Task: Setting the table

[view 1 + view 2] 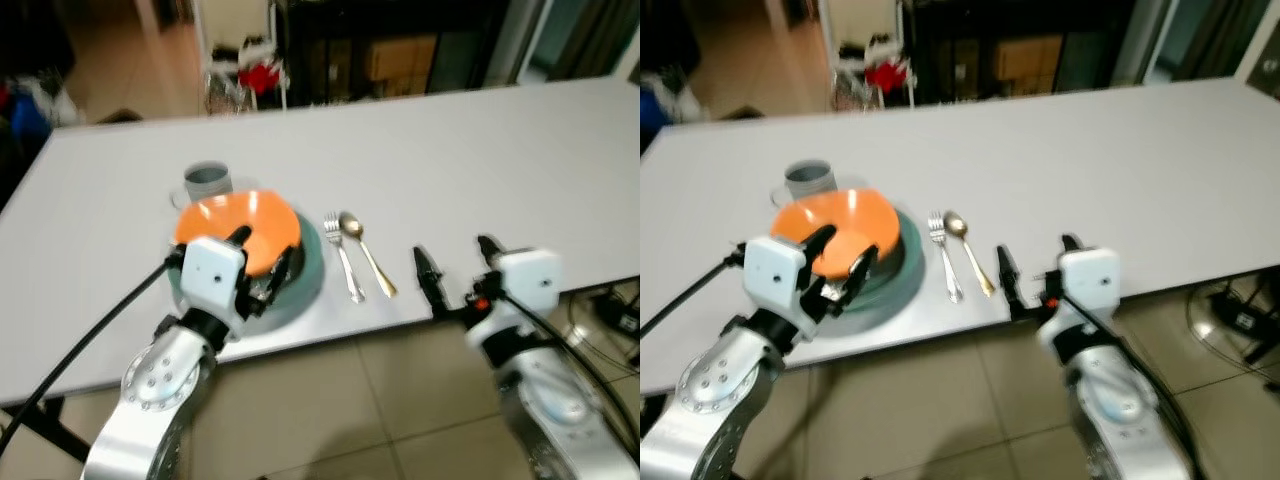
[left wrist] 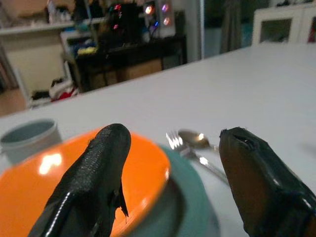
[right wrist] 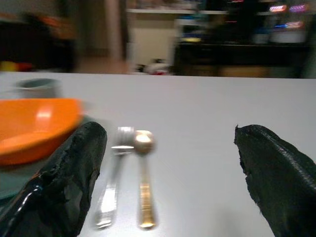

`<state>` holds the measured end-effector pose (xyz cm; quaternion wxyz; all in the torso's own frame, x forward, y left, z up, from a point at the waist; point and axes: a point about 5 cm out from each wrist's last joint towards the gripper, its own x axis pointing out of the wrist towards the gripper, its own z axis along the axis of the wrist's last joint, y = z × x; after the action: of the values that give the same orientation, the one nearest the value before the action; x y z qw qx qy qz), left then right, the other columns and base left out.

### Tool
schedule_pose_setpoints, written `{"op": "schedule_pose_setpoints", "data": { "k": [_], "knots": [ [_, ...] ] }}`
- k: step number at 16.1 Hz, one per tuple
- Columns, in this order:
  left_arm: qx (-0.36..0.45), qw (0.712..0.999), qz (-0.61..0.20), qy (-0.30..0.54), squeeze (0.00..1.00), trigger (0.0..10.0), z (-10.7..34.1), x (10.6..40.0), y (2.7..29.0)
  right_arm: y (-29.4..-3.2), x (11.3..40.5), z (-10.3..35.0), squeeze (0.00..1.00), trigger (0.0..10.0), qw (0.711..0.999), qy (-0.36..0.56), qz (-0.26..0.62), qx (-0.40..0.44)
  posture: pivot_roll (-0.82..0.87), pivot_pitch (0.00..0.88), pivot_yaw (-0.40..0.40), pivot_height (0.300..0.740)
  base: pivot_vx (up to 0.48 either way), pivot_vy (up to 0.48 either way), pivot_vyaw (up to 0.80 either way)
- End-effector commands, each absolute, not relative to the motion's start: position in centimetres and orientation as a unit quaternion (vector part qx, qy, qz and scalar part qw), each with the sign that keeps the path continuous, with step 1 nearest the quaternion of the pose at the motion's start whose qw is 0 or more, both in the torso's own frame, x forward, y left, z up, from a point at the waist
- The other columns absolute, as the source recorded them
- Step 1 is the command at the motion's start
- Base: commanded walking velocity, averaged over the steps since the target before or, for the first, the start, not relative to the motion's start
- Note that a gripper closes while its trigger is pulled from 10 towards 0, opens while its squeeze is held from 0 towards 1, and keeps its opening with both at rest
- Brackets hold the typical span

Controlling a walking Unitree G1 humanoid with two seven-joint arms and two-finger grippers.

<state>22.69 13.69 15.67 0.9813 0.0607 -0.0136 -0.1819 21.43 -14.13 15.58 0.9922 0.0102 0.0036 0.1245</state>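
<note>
— What sits at the left of the desk [image 1: 420, 150]?
— A grey cup [image 1: 208, 181], with an orange bowl [image 1: 240, 228] just beside it at its 5 o'clock. The bowl rests on a teal plate [image 1: 305, 275], tilted rather than level.
— And the left gripper [image 1: 262, 262]?
— It is at the bowl's near rim, at about 6 o'clock of it. Its fingers [image 2: 94, 182] are apart, one over the orange rim, the other over the plate's edge; whether either touches, I cannot tell.
— What lies past the plate?
— At its 3 o'clock, a silver fork [image 1: 343, 255], then a gold spoon [image 1: 366, 250] just beside that, both handles pointing toward the desk's near edge.
— The right gripper [image 1: 455, 268]?
— At the near edge, at about 4 o'clock of the spoon and apart from it. Its fingers [image 3: 64, 182] are spread wide with nothing between them.
— Beyond the desk?
— A dark cabinet [image 1: 400, 50] and some red clutter [image 1: 262, 75] on the floor, blurred.
</note>
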Motion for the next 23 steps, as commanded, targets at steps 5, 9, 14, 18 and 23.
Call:
{"op": "schedule_pose_setpoints", "data": {
  "k": [5, 9, 14, 18, 23],
  "knots": [
    [0.059, 0.983, -0.171, -0.016, 0.0, 10.0, 15.7, 22.9, 14.2, -14.2, 21.1, 14.6, 1.0, 10.0, 0.987, 0.043, 0.151, 0.031, 0.1, 0.0, 0.054, 0.74, 0.0, -0.457, 0.0],
    [0.06, 0.983, -0.174, -0.014, 0.0, 10.0, 15.7, 22.8, 14.2, -14.2, 21.0, 14.6, 1.0, 10.0, 0.986, 0.042, 0.157, 0.027, 0.1, 0.0, 0.053, 0.74, 0.0, -0.405, 0.0],
    [0.06, 0.983, -0.175, -0.014, 0.0, 10.0, 15.6, 22.8, 14.1, -13.9, 20.8, 14.8, 1.0, 10.0, 0.983, 0.038, 0.177, 0.035, 0.09, 0.0, 0.055, 0.74, 0.0, -0.394, 0.16],
    [0.064, 0.983, -0.175, -0.006, 0.0, 10.0, 15.3, 22.7, 14.2, -14.1, 20.8, 14.5, 1.0, 10.0, 0.983, 0.039, 0.179, 0.017, 0.1, 0.0, 0.055, 0.74, 0.0, 0.0, 0.8],
    [0.065, 0.983, -0.169, -0.005, 0.0, 10.0, 15.3, 22.8, 14.3, -15.2, 21.1, 14.7, 1.0, 10.0, 0.988, 0.03, 0.148, 0.022, 0.1, 0.0, 0.054, 0.74, 0.0, 0.0, 0.8]
  ]
}}
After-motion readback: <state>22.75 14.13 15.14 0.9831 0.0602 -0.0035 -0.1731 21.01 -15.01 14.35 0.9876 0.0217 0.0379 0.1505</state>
